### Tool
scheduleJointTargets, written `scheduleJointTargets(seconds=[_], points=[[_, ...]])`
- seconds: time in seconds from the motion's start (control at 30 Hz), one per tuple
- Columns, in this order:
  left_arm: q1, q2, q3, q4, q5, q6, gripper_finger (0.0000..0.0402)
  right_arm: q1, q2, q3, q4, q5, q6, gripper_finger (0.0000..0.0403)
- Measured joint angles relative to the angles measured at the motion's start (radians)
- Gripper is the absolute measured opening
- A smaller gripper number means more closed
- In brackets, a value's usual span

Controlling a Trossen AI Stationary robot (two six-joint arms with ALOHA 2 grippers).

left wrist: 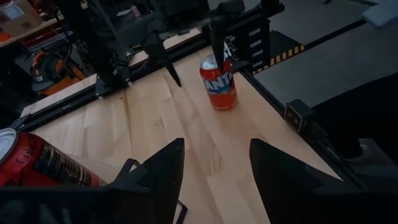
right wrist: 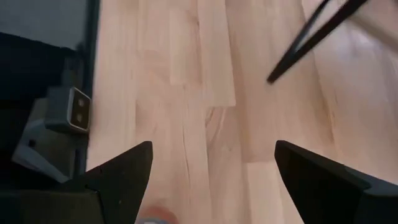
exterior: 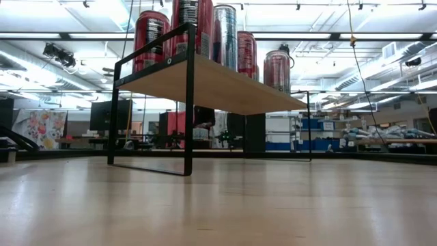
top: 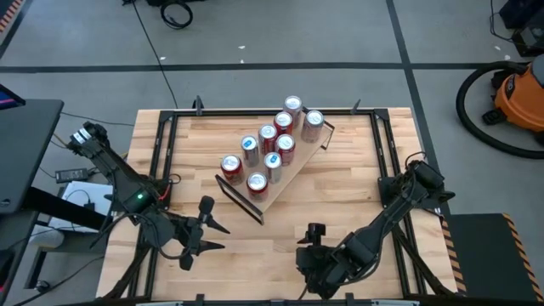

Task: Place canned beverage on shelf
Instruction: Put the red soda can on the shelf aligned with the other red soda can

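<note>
The shelf (top: 293, 174) is a light-wood plank on black end frames, lying slantwise on the table's middle. Several red and silver cans (top: 267, 134) stand on it, and they also show in the low view (exterior: 225, 37). An orange can (left wrist: 218, 81) stands upright on the tabletop near the front edge, under my right gripper (top: 311, 246). That gripper is open, and the can's top (right wrist: 155, 219) shows close to one finger. In the high view my right gripper hides the can. My left gripper (top: 218, 236) is open and empty at the front left, pointing toward the right arm. My right gripper (left wrist: 193, 65) is open and points down over the orange can. One finger (left wrist: 214, 43) stands right at the can's top rim (left wrist: 211, 62). I cannot tell whether it touches. The can stands upright on the tabletop.
A black rail frame (top: 387, 153) runs round the wooden tabletop (top: 348, 191). A red can (left wrist: 37, 165) shows at the edge of the left wrist view. Bare wood lies between the two grippers and to the right of the shelf.
</note>
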State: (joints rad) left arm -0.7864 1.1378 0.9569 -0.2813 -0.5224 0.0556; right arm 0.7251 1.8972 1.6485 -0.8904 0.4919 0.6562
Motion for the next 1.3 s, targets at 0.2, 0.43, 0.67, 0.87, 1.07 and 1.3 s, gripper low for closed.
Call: scheduleJointTargets(seconds=[0.2,0.43,0.67,0.87,1.07,1.3], points=[[0.009,0.000,0.000,0.000,0.000,0.008,0.0192,-0.035,-0.092,0.002,0.076,0.087,-0.199,0.0348],[0.017,0.000,0.000,0.000,-0.001,0.008,0.0192,-0.035,-0.180,0.001,0.075,0.177,-0.253,0.0348],[0.017,0.000,0.000,-0.003,-0.001,-0.016,0.0192,-0.028,-0.160,-0.029,0.061,0.068,-0.017,0.0348],[0.018,0.000,0.000,-0.011,0.000,-0.019,0.0192,0.034,-0.072,-0.030,0.066,0.007,0.177,0.0348],[0.018,0.000,0.000,-0.024,-0.001,-0.019,0.0192,0.102,0.029,-0.031,0.086,0.053,0.256,0.0348],[0.025,0.000,0.000,-0.026,-0.001,-0.022,0.0192,0.185,0.081,-0.031,-0.006,0.174,0.405,0.0348]])
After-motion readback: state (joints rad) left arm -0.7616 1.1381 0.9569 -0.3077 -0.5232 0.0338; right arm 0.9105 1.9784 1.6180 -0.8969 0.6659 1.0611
